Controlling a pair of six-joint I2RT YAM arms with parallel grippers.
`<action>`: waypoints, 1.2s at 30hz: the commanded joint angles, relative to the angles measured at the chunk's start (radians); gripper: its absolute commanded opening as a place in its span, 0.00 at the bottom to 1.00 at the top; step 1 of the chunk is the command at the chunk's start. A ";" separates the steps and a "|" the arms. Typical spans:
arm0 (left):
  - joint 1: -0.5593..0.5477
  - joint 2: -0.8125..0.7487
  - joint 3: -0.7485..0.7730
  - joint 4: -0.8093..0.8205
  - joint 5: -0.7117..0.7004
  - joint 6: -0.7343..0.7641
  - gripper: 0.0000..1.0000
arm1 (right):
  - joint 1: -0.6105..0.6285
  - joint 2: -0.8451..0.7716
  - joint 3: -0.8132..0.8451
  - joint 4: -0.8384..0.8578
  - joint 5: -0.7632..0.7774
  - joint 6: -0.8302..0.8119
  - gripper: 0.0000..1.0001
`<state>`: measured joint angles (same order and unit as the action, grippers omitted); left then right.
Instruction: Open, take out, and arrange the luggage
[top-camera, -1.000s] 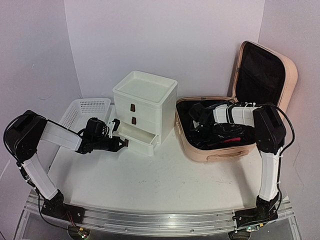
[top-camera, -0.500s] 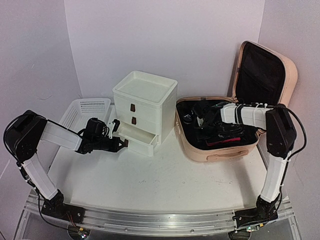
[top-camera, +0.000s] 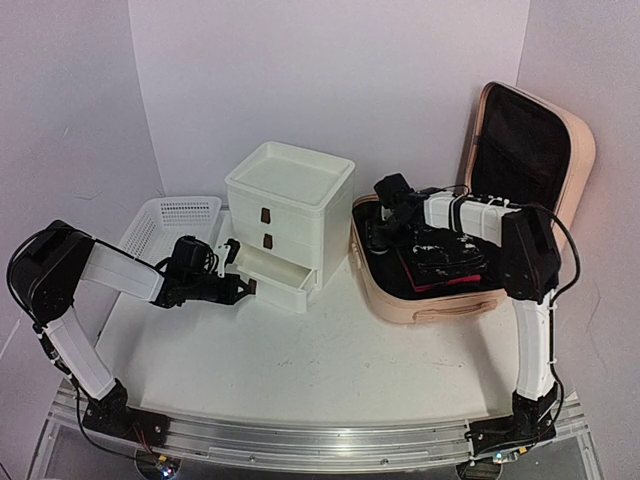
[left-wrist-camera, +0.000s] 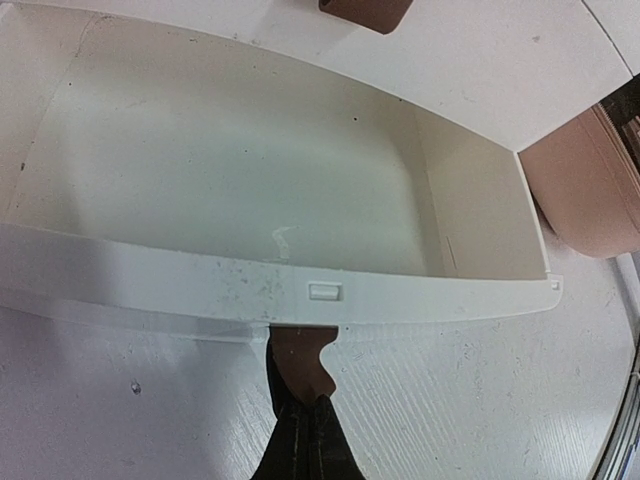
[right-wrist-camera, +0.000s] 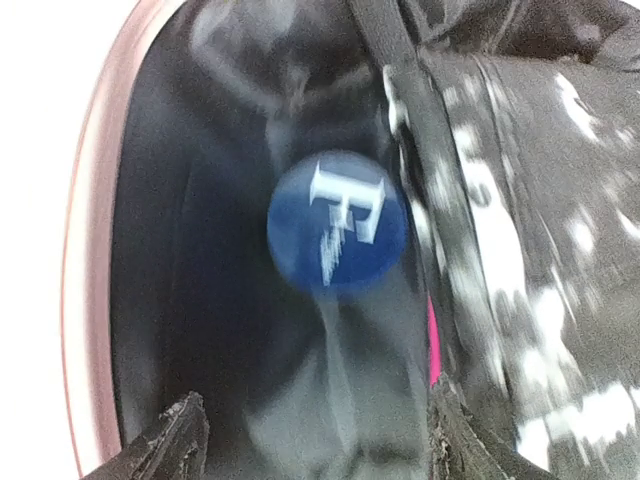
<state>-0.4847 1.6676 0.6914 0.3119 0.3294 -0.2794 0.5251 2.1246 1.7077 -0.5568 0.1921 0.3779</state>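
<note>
Overhead, luggage (top-camera: 430, 300) open at right, lid (top-camera: 525, 140) upright, right gripper (top-camera: 385, 205) above its dark contents (top-camera: 445, 260), left wrist, left gripper (left-wrist-camera: 305, 400) clenched on brown drawer handle (left-wrist-camera: 300, 360), right wrist, fingers (right-wrist-camera: 170, 440) spread, gripping nothing, blurred blue disc (right-wrist-camera: 337, 220) ahead

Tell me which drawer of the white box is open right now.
The bottom drawer: it is pulled out, with the left gripper shut on its brown handle. The middle drawer and top drawer sit flush.
</note>
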 joint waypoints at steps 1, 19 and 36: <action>-0.011 -0.031 -0.004 -0.028 0.029 0.009 0.00 | -0.017 0.126 0.163 0.052 0.048 0.157 0.74; -0.011 -0.051 -0.012 -0.033 0.031 0.015 0.00 | -0.020 0.386 0.409 0.044 0.208 0.234 0.92; -0.011 -0.045 -0.004 -0.034 0.034 0.014 0.00 | -0.021 0.449 0.522 0.043 0.265 0.102 0.57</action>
<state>-0.4858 1.6508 0.6910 0.2871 0.3370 -0.2794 0.5091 2.5713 2.1788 -0.5400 0.4324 0.5201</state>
